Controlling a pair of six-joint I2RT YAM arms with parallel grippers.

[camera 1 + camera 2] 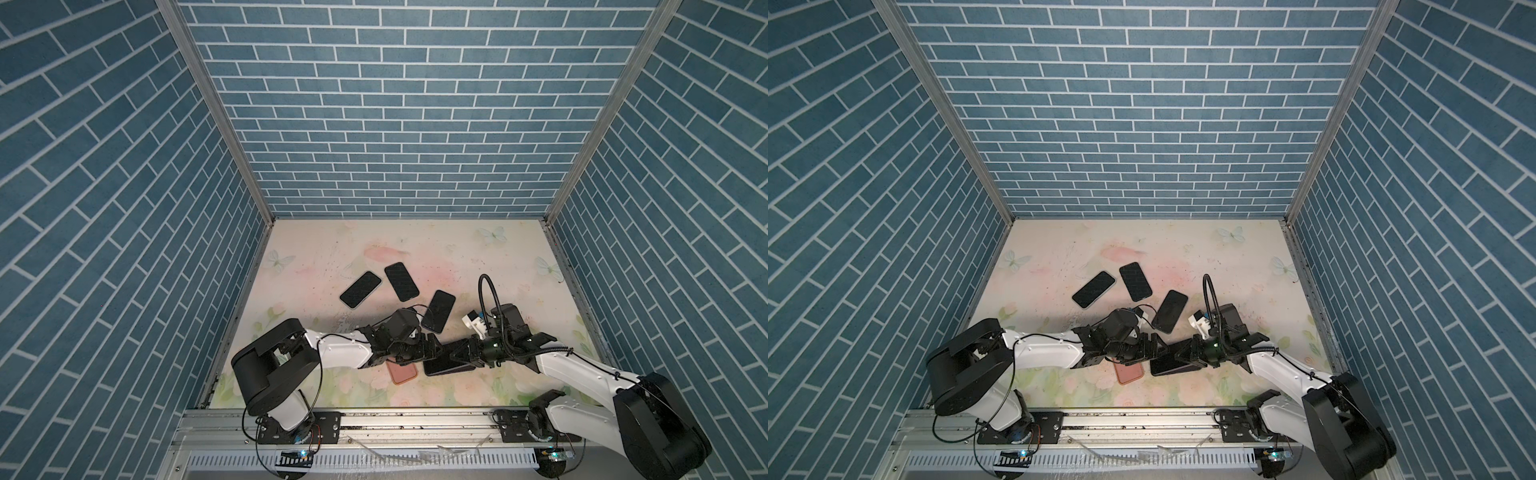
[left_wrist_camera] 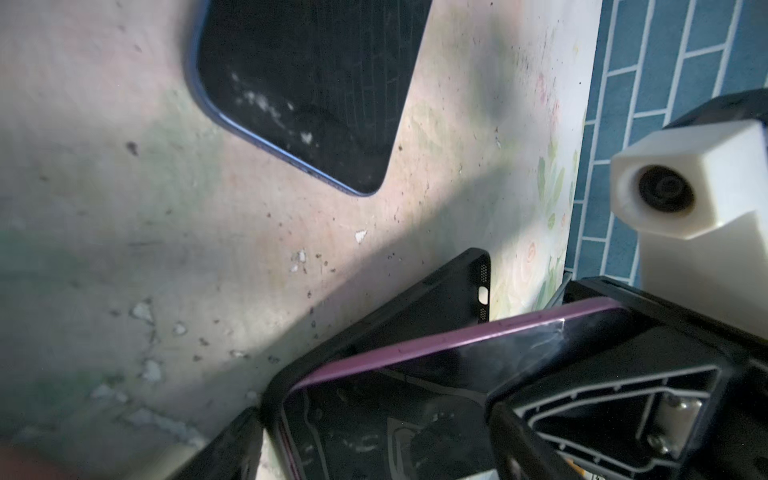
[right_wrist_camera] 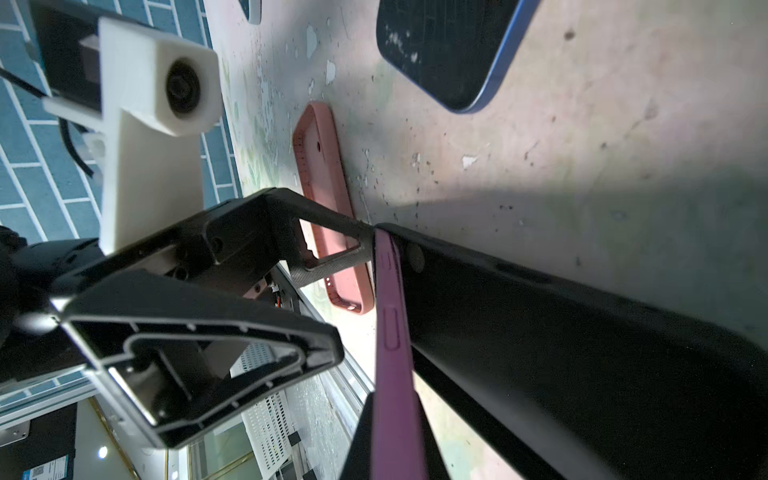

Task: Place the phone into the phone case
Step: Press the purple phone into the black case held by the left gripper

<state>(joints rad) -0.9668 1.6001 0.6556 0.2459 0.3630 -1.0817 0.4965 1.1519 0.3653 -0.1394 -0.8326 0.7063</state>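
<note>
Near the tabletop's (image 1: 457, 249) six o'clock edge, right fingers (image 1: 460, 354) are pinching the phone (image 2: 457, 341) tilted into the black case (image 2: 436, 301); left fingers (image 3: 249, 307) are gaping at nine o'clock.

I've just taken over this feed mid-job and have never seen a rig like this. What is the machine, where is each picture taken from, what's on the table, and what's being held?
Two robot arms stand at a flowered table, each ending in a two-fingered gripper. Two pictures look down on the whole scene; the other two come from a camera on each wrist. Three phones lie screen-up further back, a pink case near the front. The right gripper is shut on a purple-edged phone, tilted over a black case. The left gripper stands open at that case's end.
</note>
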